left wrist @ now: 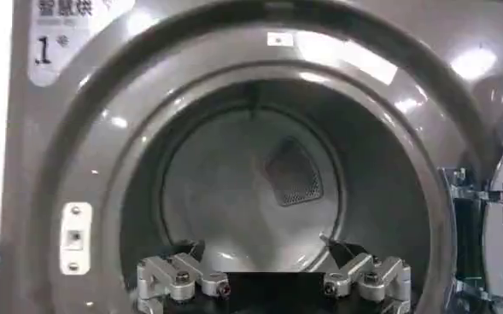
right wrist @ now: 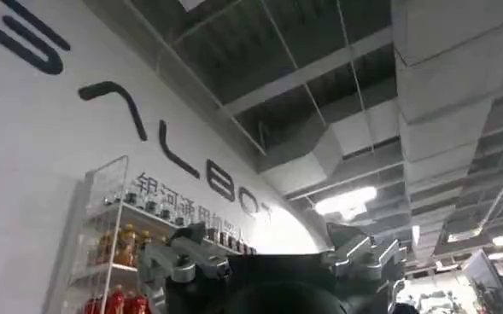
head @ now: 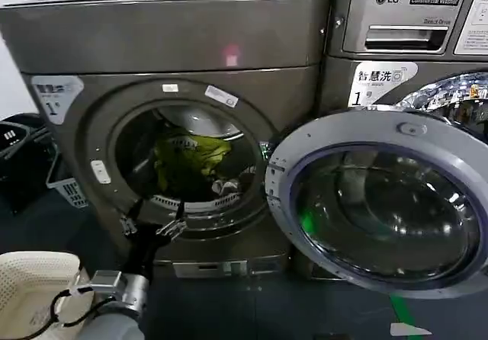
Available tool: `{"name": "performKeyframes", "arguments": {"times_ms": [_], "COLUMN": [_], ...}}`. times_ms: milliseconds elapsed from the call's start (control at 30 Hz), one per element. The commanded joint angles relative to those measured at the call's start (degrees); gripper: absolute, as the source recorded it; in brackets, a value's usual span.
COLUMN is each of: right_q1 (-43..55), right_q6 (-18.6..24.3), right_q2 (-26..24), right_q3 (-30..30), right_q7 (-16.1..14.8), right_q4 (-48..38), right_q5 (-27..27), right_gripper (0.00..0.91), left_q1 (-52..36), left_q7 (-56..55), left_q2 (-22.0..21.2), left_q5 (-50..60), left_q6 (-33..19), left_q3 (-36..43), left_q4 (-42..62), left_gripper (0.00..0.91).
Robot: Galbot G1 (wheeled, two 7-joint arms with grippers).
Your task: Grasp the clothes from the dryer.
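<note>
While the dryer (head: 164, 119) stood with its door (head: 381, 199) swung open to the right, the clothes (head: 191, 157) lay inside the drum, the lime-green garment on top. The left pincer (head: 152, 226) hovered released at the porthole's lower rim, grasping nothing. The right pincer (right wrist: 272, 264) pointed up toward the ceiling, fingers spread.

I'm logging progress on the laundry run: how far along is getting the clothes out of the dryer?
Done: the dryer door is swung wide open. In hand: the left gripper, fingers open and empty, sits at the lower rim of the porthole. Left: the clothes, lime-green on top, lie in the drum, ungrasped. The right gripper points up toward the ceiling, away from the work.
</note>
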Motion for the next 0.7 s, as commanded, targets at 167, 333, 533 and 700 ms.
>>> {"name": "performKeyframes", "arguments": {"times_ms": [167,333,533,700], "right_q1": [0.1,0.1,-0.4,-0.7], "right_q6": [-0.4,-1.1,-1.7,-1.9], "right_q2": [0.1,0.4,0.9,1.3], "right_q3": [0.0,-0.1,0.2,0.6], "right_q7": [0.1,0.4,1.3,1.2], "right_q4": [0.4,1.1,1.0,1.2], "right_q5": [-0.2,-0.4,-3.2,-3.3], "right_gripper": [0.907,0.907,0.907,0.907], "left_q1": [-0.2,-0.6,-3.9,-11.0], "left_q7": [0.0,0.2,0.4,0.6], "left_q2": [-0.1,-0.2,-0.1,-0.7], "left_q5": [0.0,0.1,0.4,-2.3], "left_q6": [0.0,-0.3,-1.1,-0.1], "left_q3": [0.1,0.2,1.3,2.2], "left_q4": [0.3,1.0,4.1,8.8], "left_gripper": [0.907,0.907,0.907,0.907]}}
